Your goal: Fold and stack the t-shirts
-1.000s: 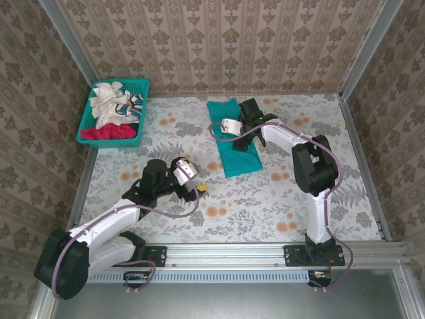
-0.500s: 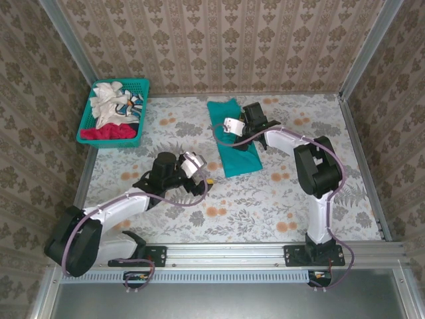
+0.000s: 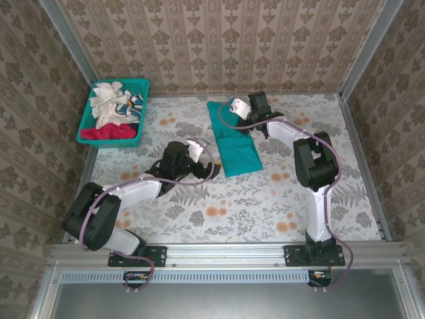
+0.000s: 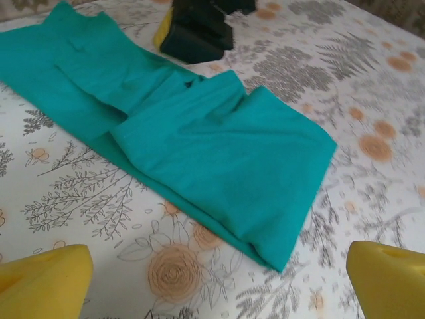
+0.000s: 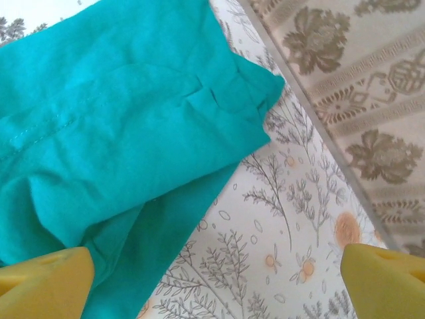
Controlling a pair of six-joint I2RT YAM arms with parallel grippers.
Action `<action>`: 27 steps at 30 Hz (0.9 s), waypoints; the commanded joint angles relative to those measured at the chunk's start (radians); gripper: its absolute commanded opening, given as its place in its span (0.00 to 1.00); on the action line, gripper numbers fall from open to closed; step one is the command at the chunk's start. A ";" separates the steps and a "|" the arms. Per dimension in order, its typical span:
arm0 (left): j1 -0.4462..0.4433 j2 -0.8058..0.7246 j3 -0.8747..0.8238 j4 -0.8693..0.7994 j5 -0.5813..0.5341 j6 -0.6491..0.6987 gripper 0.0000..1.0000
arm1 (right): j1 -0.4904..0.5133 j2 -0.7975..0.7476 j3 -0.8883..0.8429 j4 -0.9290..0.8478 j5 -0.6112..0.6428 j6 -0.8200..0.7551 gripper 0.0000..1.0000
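Note:
A teal t-shirt (image 3: pixel 234 147) lies folded into a long strip at the back middle of the table. In the left wrist view the teal t-shirt (image 4: pixel 219 143) has its near corner just ahead of my fingertips (image 4: pixel 46 279). My left gripper (image 3: pixel 204 163) is open beside the strip's near left edge, with nothing between its jaws. My right gripper (image 3: pixel 234 109) hovers open over the strip's far end. In the right wrist view the teal t-shirt (image 5: pixel 119 126) fills the left, with bare table between the fingertips (image 5: pixel 385 279). A red t-shirt (image 3: pixel 109 134) and a white t-shirt (image 3: pixel 109 100) lie in the basket.
The teal mesh basket (image 3: pixel 145 100) stands at the back left corner. Patterned walls and metal rails close in the table on three sides; the back wall (image 5: pixel 358 80) runs close past the shirt's far end. The floral tabletop (image 3: pixel 265 206) stretches in front of the shirt.
My left arm has swung right and forward, up to the teal shirt's near edge. My right gripper has moved from the shirt's middle to its far end.

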 commanded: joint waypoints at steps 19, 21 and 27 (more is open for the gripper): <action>-0.029 0.620 0.743 -0.414 -0.137 -0.730 0.41 | -0.081 -0.204 -0.299 -0.117 -0.416 1.136 0.33; -0.029 0.642 0.758 -0.434 -0.141 -0.725 0.39 | -0.080 -0.170 -0.295 -0.110 -0.429 1.145 0.32; -0.028 0.674 0.739 -0.485 -0.117 -0.707 0.36 | -0.075 -0.118 -0.351 -0.068 -0.466 1.210 0.22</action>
